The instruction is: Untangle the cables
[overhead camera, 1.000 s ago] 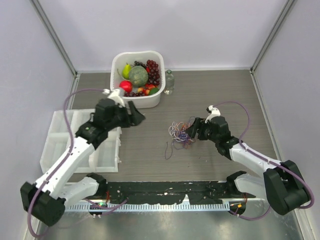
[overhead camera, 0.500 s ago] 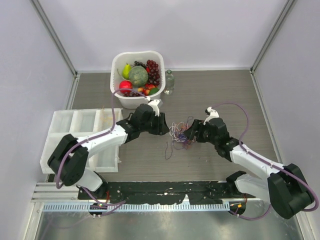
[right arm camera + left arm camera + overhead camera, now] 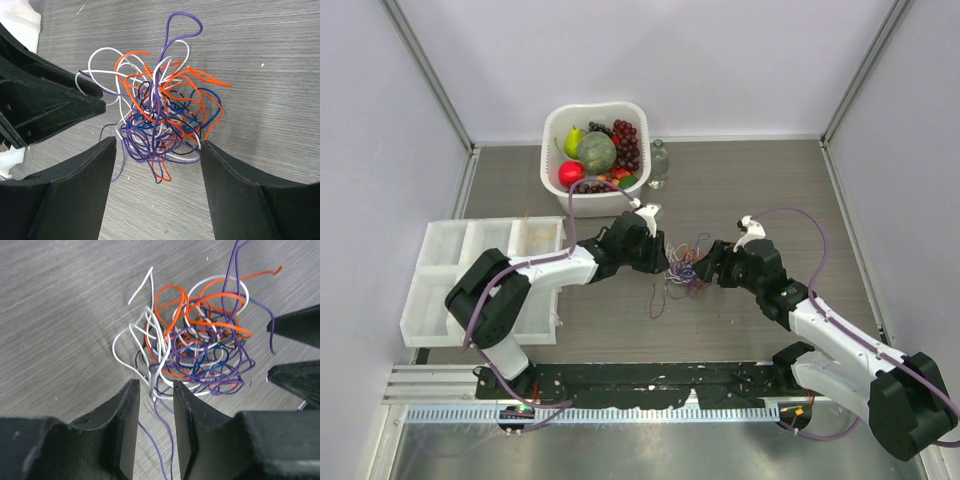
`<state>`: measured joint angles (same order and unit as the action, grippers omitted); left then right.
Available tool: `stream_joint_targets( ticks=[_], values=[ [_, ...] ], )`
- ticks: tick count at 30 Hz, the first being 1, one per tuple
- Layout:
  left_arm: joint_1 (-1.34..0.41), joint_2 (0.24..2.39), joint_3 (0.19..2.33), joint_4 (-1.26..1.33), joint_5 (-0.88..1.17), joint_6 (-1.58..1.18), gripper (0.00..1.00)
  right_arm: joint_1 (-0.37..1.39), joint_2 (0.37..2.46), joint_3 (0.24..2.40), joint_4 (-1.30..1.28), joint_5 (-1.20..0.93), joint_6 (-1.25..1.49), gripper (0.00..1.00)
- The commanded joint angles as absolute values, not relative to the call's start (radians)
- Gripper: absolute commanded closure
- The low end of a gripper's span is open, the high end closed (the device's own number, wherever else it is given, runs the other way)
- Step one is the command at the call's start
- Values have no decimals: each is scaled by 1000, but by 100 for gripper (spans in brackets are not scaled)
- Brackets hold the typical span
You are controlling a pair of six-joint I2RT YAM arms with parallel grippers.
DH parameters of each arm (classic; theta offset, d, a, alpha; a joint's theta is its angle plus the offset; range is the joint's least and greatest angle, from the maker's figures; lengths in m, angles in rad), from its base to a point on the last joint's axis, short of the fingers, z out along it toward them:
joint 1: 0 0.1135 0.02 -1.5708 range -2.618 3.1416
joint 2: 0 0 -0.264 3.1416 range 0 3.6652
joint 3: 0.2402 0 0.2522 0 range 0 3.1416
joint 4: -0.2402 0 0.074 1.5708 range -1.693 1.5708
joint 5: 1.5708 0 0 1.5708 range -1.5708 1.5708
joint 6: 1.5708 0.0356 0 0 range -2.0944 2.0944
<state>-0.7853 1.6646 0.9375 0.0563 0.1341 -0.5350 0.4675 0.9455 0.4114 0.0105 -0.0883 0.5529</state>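
**Two robot arms flanking a small knot of coloured cables**

A loose tangle of thin cables (image 3: 682,268) in orange, white, purple and blue is lying near the middle of the tabletop (image 3: 770,190), a little closer to the near edge than the far one. The left arm (image 3: 555,268) is reaching in from the left-edge side and the right arm (image 3: 820,320) from the right-edge side, so their jaws are facing each other across the knot.

In the left wrist view, the left jaws are standing only narrowly open at the rim of the tangle. A white strand (image 3: 153,377) and a purple one are running into the slot between them, and as far as can be seen they are not pinching either strand yet. In the right wrist view, the right jaws are spread wide, with one fingertip on each side of the bundle.

Judging by this, the step in hand is taking hold of a single strand. To do it well, the left jaws should be closing on the white strand alone, leaving the purple one out if possible. The right jaws should be pinning the body of the knot so it is not dragging along. The pull ought to be slow and toward the left edge, since the orange loops are crossing the white ones and could tighten.

A white basket of fruit (image 3: 552,125) and a small bottle (image 3: 659,165) are sitting by the far edge, and a white divided tray (image 3: 445,262) is sitting by the left edge, all well apart from the cables.
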Motion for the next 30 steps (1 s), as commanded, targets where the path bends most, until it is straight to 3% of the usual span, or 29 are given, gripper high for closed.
stream_joint_targets(
  ticks=[1,3,7,9,17,21,23,25,28,30],
  values=[
    [-788,1698,1000,100,101,-502,64,469,934,419,6,-95,551,27],
    [-787,1715,1011,101,101,-494,66,471,951,425,6,-112,551,27],
    [-787,1724,1029,68,100,-482,83,488,965,433,21,-129,566,27],
    [-790,1698,1022,52,112,-482,87,514,968,442,32,-127,565,27],
    [-805,1537,973,-46,221,-505,100,649,1161,521,61,89,610,29],
    [-816,1457,963,-124,253,-503,99,658,1209,529,74,188,666,52],
    [-818,1427,959,-159,244,-511,99,658,1210,517,78,212,670,84],
    [-818,1407,956,-181,244,-523,100,660,1200,511,65,225,679,99],
    [-819,1382,942,-192,230,-552,100,660,1164,489,26,268,689,99],
    [-819,1376,930,-196,210,-561,95,658,1114,466,6,314,687,99]
  ],
)
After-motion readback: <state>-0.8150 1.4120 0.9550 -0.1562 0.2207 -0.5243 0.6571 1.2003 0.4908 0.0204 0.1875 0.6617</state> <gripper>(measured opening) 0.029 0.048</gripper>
